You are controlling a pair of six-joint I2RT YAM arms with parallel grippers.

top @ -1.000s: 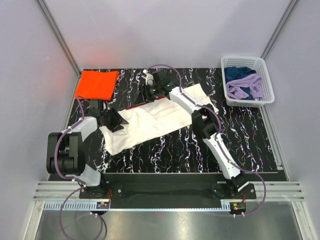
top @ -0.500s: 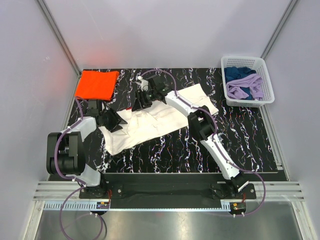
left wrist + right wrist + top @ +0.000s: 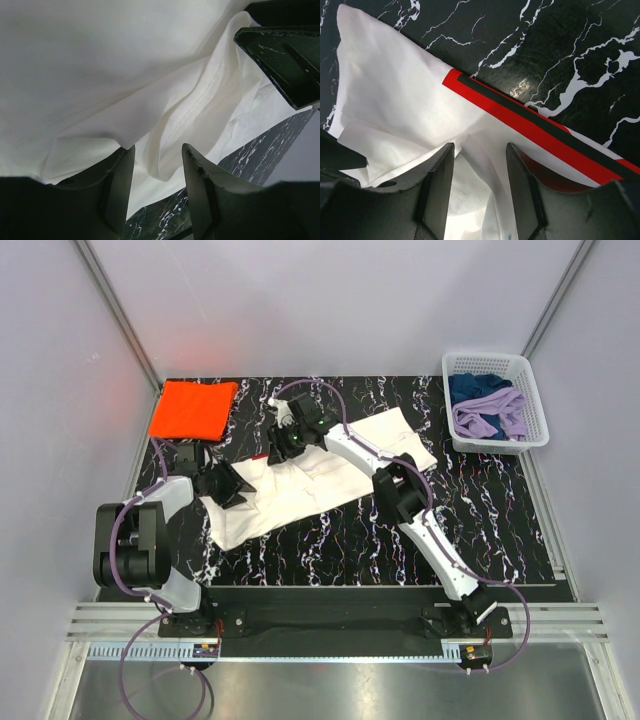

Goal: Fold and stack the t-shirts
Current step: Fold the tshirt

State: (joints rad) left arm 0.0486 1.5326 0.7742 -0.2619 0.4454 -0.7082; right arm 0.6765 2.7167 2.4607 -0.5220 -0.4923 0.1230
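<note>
The white t-shirt (image 3: 320, 480) lies rumpled and diagonal across the middle of the table. Its red band with a dark stripe (image 3: 520, 120) shows at the far edge. The orange t-shirt (image 3: 193, 408) lies folded at the far left corner. My left gripper (image 3: 222, 483) is low at the white shirt's left edge, jaws open, with a loose fold of the white shirt (image 3: 165, 125) between the fingers (image 3: 120, 180). My right gripper (image 3: 283, 445) is at the shirt's far edge near the red band, jaws open around a raised ridge of the white cloth (image 3: 485, 165).
A white basket (image 3: 537, 400) with blue and purple cloths stands at the far right corner. The black marbled table (image 3: 480, 520) shows bare to the right of and in front of the shirt. The enclosure walls are grey.
My right gripper has moved down at the white shirt's far edge, onto the cloth by the red band. The left gripper has not moved.
</note>
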